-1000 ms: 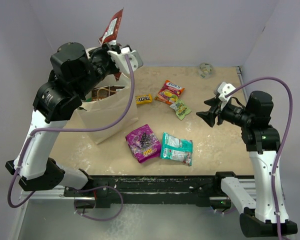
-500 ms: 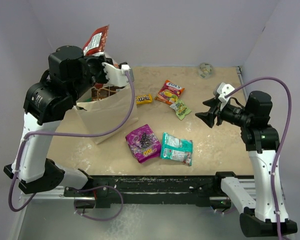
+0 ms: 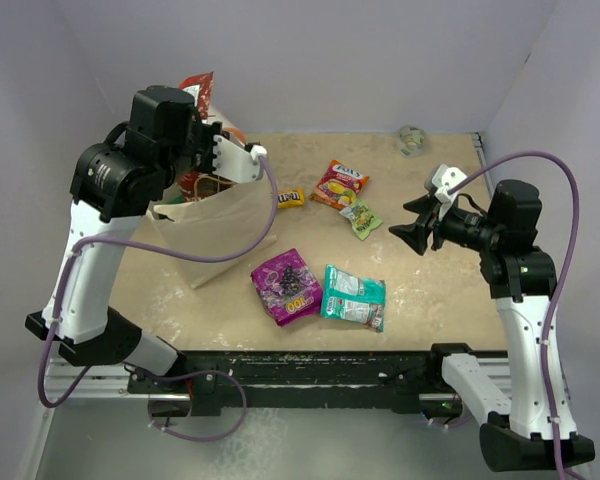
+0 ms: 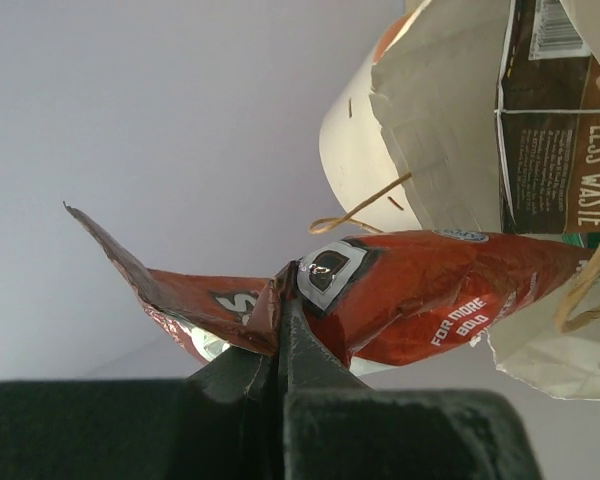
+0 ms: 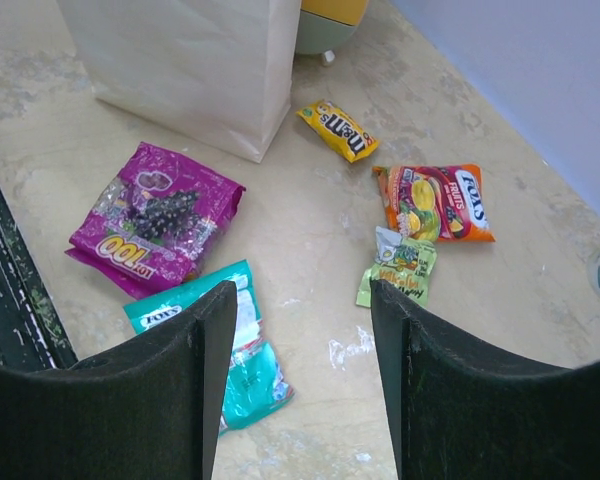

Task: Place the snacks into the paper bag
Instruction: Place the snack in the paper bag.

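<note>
My left gripper (image 4: 283, 300) is shut on the edge of a red snack packet (image 4: 420, 290), held up over the open mouth of the tan paper bag (image 3: 215, 225). From above, the red packet (image 3: 195, 92) shows behind the left arm. A dark brown packet (image 4: 540, 110) lies inside the paper bag (image 4: 450, 120). On the table lie a purple packet (image 3: 287, 285), a teal one (image 3: 353, 297), an orange-red one (image 3: 340, 183), a small green one (image 3: 362, 217) and a yellow candy bag (image 3: 289, 198). My right gripper (image 3: 412, 228) hovers open above the table at the right, its fingers (image 5: 195, 380) empty.
A roll of clear tape sits at the back right corner. A white-and-orange cylinder (image 5: 330, 20) stands just behind the paper bag (image 5: 195, 60). Lilac walls close in the back and both sides.
The left arm has swung the red packet leftwards and lower, from above the bag's right side to over its mouth. The right arm has not moved.
</note>
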You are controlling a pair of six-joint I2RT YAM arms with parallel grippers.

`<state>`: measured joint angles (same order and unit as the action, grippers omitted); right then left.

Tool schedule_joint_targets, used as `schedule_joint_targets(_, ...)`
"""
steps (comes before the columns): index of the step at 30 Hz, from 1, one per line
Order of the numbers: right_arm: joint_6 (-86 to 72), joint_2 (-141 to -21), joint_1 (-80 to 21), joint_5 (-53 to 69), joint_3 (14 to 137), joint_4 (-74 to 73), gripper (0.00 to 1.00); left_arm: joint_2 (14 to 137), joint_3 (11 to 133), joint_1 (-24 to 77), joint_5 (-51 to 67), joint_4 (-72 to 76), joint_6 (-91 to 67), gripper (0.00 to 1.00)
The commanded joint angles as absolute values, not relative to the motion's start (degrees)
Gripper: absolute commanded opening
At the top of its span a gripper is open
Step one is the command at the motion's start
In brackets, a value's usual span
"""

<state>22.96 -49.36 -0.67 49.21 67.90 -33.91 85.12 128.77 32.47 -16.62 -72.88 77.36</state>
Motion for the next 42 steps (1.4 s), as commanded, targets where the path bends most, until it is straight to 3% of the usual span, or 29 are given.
schedule_joint_targets(1,23.8,-49.5,-0.4,51.4,67.8,-32.1,0.59,84.6,130.7,32.1,-17.9,-72.3,83.4,0.0)
schedule_joint_targets(8,24.0,-50.3,-0.4,51.8,67.7,-31.8,0.59,82.6,127.3,32.2,-20.0,-66.4,87.4,0.0)
schedule_joint_targets(13,24.0,-51.0,-0.4,52.0,67.8,-31.6,0.59,79.4,121.4,32.2,-18.7,-52.4,85.2,0.0)
schedule_joint_targets(24,23.5,-50.5,-0.4,51.5,67.1,-31.2,0.59,80.5,118.7,33.7,-29.1,-36.5,58.2,0.0)
schedule_joint_targets(42,22.9,-49.9,-0.4,51.3,66.7,-31.1,0.6,72.1,109.5,33.2,-29.1,-27.0,20.5,0.0)
